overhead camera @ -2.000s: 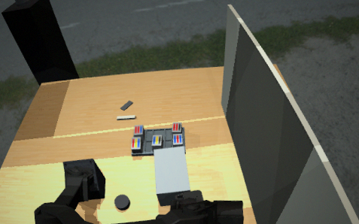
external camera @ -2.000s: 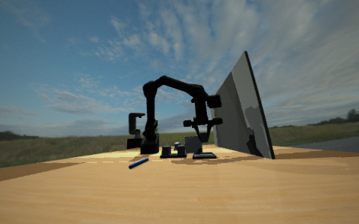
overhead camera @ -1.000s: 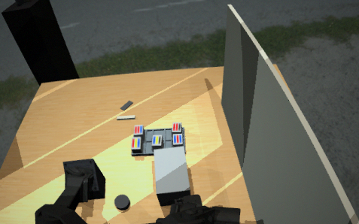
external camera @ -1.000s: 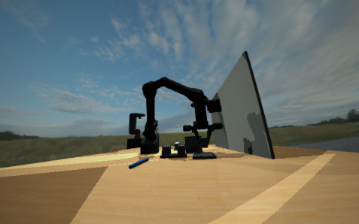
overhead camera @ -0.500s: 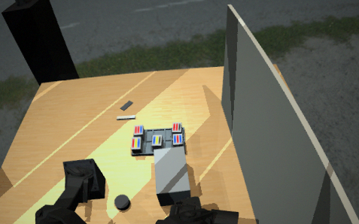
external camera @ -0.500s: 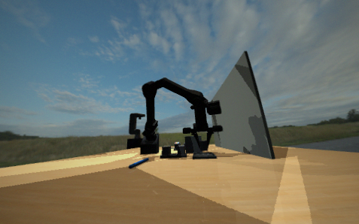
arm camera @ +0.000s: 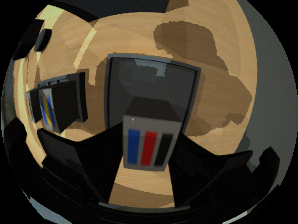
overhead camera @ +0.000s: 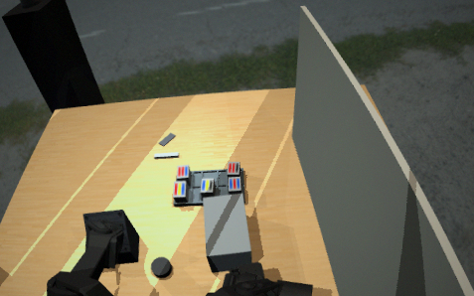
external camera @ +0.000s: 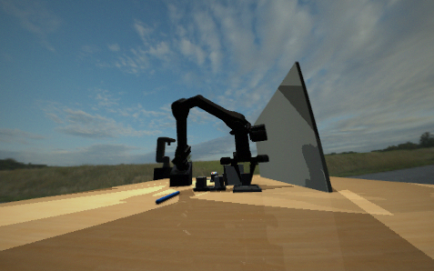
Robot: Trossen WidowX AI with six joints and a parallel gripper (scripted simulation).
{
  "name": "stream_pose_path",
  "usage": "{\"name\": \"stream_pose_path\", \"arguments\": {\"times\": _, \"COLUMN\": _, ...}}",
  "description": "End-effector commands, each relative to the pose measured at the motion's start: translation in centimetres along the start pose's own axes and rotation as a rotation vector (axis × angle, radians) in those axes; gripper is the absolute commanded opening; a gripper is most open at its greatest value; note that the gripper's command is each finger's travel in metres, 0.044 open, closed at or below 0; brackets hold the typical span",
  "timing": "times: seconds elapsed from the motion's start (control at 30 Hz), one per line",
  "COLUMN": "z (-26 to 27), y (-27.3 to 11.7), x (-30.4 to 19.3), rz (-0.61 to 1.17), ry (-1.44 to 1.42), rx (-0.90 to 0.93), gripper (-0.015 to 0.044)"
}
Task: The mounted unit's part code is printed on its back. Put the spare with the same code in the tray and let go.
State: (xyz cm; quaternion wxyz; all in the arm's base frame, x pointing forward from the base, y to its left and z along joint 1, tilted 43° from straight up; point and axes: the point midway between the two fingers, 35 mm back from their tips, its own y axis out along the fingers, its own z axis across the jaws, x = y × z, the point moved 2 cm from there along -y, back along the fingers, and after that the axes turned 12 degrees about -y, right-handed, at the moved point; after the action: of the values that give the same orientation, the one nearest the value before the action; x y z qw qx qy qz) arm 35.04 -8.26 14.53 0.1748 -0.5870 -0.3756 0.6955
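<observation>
My gripper (external camera: 247, 181) (arm camera: 148, 127) is shut on a grey spare with blue, red and black stripes. The held spare (arm camera: 147, 120) has its striped face toward the wrist camera. The dark tray (external camera: 254, 189) (arm camera: 115, 75) lies below the fingers, which are low over it; whether the spare touches it cannot be told. The tray is not made out in the top view. A dark rack (overhead camera: 196, 177) (arm camera: 83, 92) bears several striped units, including a red, yellow and blue unit (overhead camera: 179, 190) and a blue and yellow unit (overhead camera: 207, 186). Which one is the mounted unit, and its back code, cannot be told.
A large grey box (overhead camera: 228, 223) stands beside the rack. A tall grey panel (overhead camera: 357, 144) (external camera: 290, 132) stands at the right. A black disc (overhead camera: 161, 267) (arm camera: 43, 40) and a black block (overhead camera: 123, 235) are at the lower left in the top view. A blue stick (external camera: 167, 197) lies on the table.
</observation>
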Motion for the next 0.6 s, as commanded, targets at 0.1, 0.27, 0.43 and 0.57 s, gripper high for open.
{"name": "stream_pose_path", "arguments": {"times": 0.1, "z": 0.05, "y": 0.15, "x": 0.00, "rz": 0.000, "ry": 0.000, "rx": 0.000, "gripper": 0.0052}}
{"name": "stream_pose_path", "arguments": {"times": 0.27, "z": 0.05, "y": 0.15, "x": 0.00, "rz": 0.000, "ry": 0.000, "rx": 0.000, "gripper": 0.0184}}
{"name": "stream_pose_path", "arguments": {"times": 0.43, "z": 0.05, "y": 0.15, "x": 0.00, "rz": 0.000, "ry": 0.000, "rx": 0.000, "gripper": 0.0315}}
{"name": "stream_pose_path", "arguments": {"times": 0.57, "z": 0.05, "y": 0.15, "x": 0.00, "rz": 0.000, "ry": 0.000, "rx": 0.000, "gripper": 0.0420}}
